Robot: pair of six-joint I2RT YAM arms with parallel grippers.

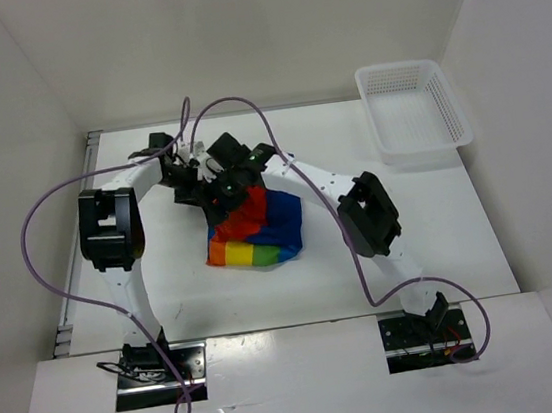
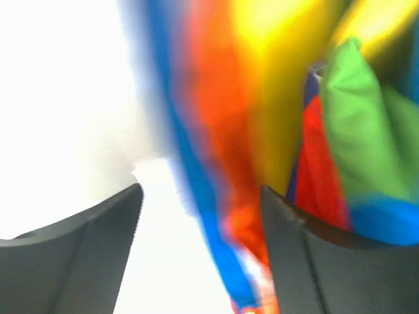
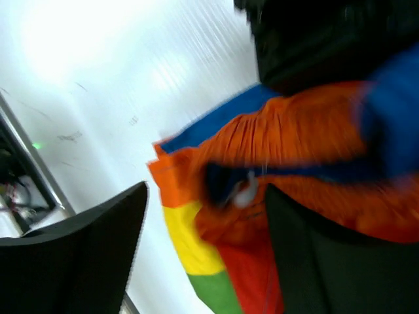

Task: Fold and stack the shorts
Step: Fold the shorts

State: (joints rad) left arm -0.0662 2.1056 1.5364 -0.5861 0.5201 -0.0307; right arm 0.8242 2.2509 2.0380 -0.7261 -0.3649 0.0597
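The rainbow-striped shorts (image 1: 259, 231) lie bunched on the white table, at its middle. Both grippers hover close together over the shorts' far left corner. My left gripper (image 1: 191, 185) is open: in the left wrist view (image 2: 203, 216) its dark fingers (image 2: 85, 261) stand wide apart with a blurred fold of the shorts (image 2: 262, 98) between them, close to the right finger. My right gripper (image 1: 226, 190) is open too: in the right wrist view (image 3: 206, 222) the orange waistband of the shorts (image 3: 301, 144) with a white drawstring lies between the fingers and against the right finger.
A white plastic mesh basket (image 1: 413, 111) stands at the table's far right corner. White walls enclose the table on the left, back and right. Purple cables loop over both arms.
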